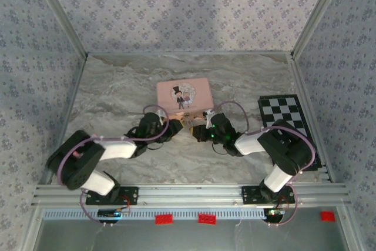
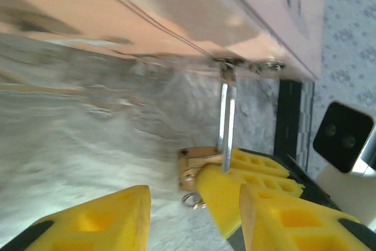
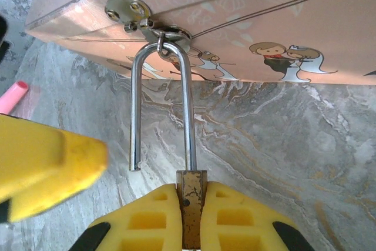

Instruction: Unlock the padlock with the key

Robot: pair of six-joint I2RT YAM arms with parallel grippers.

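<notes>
A two-armed robot works at the front edge of a pink rectangular box printed with a cartoon couple [image 1: 183, 93], which sits on a grey marbled table [image 3: 282, 127].

The right end effector [image 3: 191, 192] is clamped on the tiny brass-gold padlock [image 3: 191, 211], its yellow fingers pressing either side of the body. The padlock hangs just in front of the box. Its thin silver metal shackle [image 3: 189, 116] is hooked through the small metal hasp ring [image 3: 158, 34] on the box's front.

One shackle leg enters the brass body, while the other ends in open air beside it. The lock therefore looks already sprung, and the main step appears done.

The left end effector [image 2: 194, 216] sits just beside the padlock with its yellow fingers apart and nothing between them. The left wrist view shows a small wire ring [image 2: 191, 199] under the brass body. The thin dark key itself cannot be made out, so it is unclear whether it sits in the keyhole.

What seems left, at most, is slipping the shackle off the hasp — and removing the key, if it is in there.
</notes>
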